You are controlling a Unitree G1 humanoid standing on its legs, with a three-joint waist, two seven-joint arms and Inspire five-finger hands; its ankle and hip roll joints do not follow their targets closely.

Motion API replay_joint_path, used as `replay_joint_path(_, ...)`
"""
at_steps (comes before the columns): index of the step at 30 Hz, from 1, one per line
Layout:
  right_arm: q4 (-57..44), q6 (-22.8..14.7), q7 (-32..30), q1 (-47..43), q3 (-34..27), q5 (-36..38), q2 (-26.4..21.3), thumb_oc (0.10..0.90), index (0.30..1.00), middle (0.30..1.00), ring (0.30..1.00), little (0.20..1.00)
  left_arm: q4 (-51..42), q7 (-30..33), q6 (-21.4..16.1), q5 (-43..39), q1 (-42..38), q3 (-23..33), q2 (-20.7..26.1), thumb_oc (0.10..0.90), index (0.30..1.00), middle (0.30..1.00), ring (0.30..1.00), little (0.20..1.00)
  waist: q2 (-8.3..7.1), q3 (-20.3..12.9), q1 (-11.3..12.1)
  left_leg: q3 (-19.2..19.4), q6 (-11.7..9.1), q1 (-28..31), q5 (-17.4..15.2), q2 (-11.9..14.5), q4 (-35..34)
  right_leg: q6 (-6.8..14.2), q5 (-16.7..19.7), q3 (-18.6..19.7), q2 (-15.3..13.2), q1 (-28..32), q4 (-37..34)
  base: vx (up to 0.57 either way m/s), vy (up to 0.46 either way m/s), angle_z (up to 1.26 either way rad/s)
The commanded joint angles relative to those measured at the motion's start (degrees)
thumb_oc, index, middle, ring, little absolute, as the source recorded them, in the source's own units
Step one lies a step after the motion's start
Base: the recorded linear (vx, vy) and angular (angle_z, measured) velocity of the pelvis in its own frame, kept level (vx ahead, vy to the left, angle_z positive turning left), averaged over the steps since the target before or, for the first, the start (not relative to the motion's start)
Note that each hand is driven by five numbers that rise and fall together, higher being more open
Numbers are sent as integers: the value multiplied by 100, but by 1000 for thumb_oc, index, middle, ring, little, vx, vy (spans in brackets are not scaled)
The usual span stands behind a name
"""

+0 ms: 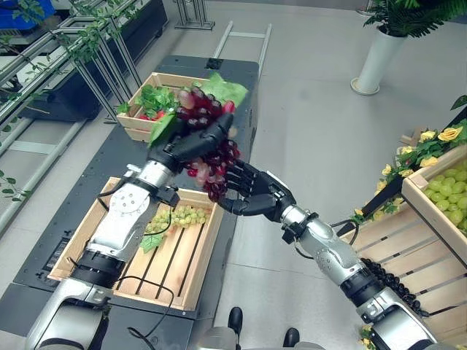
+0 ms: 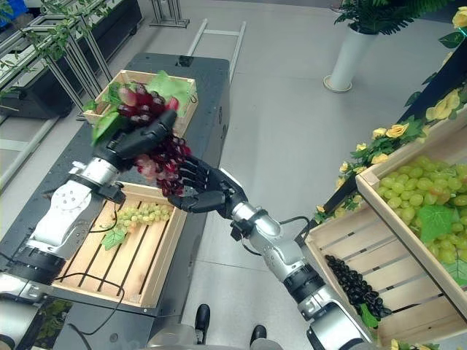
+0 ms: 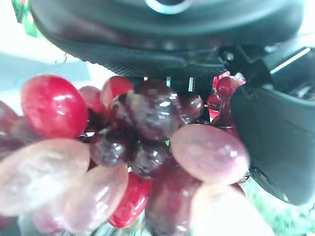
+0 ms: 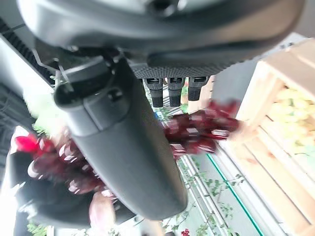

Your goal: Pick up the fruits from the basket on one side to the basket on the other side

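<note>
Landmark for this report: the slatted crate (image 1: 191,271) on the dark cart (image 1: 241,102), nearest the robot.

Inside the slatted crate lies a green grape bunch (image 1: 179,216) with a leaf, resting on the slats toward the crate's far side.

Above the far rim of the slatted crate, the left hand (image 1: 191,144) holds a red grape bunch (image 1: 211,162) in the air, fingers curled over its upper part; its green leaves stand up beyond the hand. The lower grapes hang free below the grip. The left wrist view confirms grapes pressed close against the palm.

Just to the right of the slatted crate, off the cart's edge, the right hand (image 1: 252,191) sits under and beside the hanging grapes, fingers spread wide and pointed toward the bunch, some of them at or touching the lowest grapes. It is not closed on anything. Judgement: this reads as a hand-over in mid-air, the left hand presenting the bunch so the right can carry it to the wooden display shelves (image 2: 387,251) well to the right.

Beyond the slatted crate, a second crate (image 1: 142,109) on the cart holds leaves and red fruit.
</note>
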Motion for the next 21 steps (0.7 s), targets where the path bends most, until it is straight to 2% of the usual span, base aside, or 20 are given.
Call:
replay_joint_path(1,-179,-531,-121,-503,-79,456,430,800,900,900,900,900,414,-322,-292,-163,-1119,-56,-448,400,300,300,300,300,212,-1031,4,-313,-136,175,-565,-230,-65,-479,55,-30,326,-170,9,-6,-35,0)
replay_joint_path(9,-232,-668,-221,-817,-83,722,512,800,900,900,900,900,803,-586,-231,-38,-1197,-422,-774,400,300,300,300,300,223,-1084,-56,-246,-166,208,-558,-204,-65,-495,43,-29,332,-145,9,-5,-3,-1)
replay_joint_path(14,-320,-708,-214,-821,-67,1026,640,800,900,900,900,900,999,-806,-182,-430,-1168,-511,-1077,400,300,300,300,300,224,-1118,-105,-160,-170,224,-558,-189,-65,-489,47,-8,322,-147,9,0,0,0)
replay_joint_path(18,-280,-620,-30,-778,-13,1329,727,800,900,900,900,900,998,-855,-303,-655,-1212,-539,-1248,400,300,300,300,300,215,-1153,-138,-121,-172,221,-574,-182,-65,-477,39,4,319,-163,9,-13,8,-5)
replay_joint_path(19,-251,-644,6,-774,-6,1410,739,750,825,825,825,825,969,-860,-307,-701,-1226,-538,-1266,400,300,300,300,300,215,-1155,-140,-113,-172,221,-576,-180,-65,-477,38,1,318,-166,9,-15,9,-5)
replay_joint_path(20,-240,-660,4,-766,-9,1462,761,627,641,641,641,641,953,-854,-315,-693,-1232,-530,-1291,400,300,300,300,300,214,-1157,-141,-107,-174,222,-579,-177,-65,-477,36,2,318,-164,9,0,0,0)
replay_joint_path(21,-197,-699,80,-753,-37,1627,804,474,411,411,411,411,893,-826,-305,-669,-1242,-530,-1341,400,300,300,300,300,212,-1161,-145,-93,-174,227,-586,-171,-65,-474,38,2,318,-162,9,0,0,0)
